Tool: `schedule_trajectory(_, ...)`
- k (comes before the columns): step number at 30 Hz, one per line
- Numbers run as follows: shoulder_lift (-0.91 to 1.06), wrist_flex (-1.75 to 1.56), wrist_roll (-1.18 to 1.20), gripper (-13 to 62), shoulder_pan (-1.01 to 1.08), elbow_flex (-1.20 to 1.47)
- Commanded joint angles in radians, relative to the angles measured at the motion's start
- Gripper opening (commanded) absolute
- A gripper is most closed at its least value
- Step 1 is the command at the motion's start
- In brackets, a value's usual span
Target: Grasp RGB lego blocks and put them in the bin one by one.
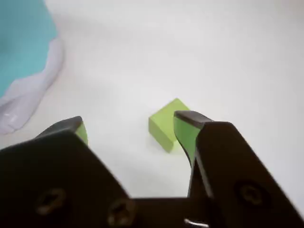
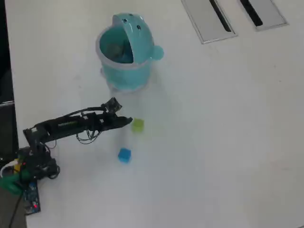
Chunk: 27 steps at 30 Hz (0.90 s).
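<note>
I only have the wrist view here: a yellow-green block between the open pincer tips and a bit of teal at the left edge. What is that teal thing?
Observer: It is the bin, a round teal tub with its domed lid flipped up, so the mouth is open in the overhead view.
Operator: Any other blocks on the table?
Observer: A blue block lies alone, below the yellow-green block in the overhead view. I see no red one on the table.
Operator: Where does the arm reach from?
Observer: Its base sits at the overhead view's lower left, and the pincer points right, tips just left of the yellow-green block.
</note>
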Motion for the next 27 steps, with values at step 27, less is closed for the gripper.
schedule_trajectory(27, -0.264, -0.192, -0.132, 33.4, 0.109, -0.187)
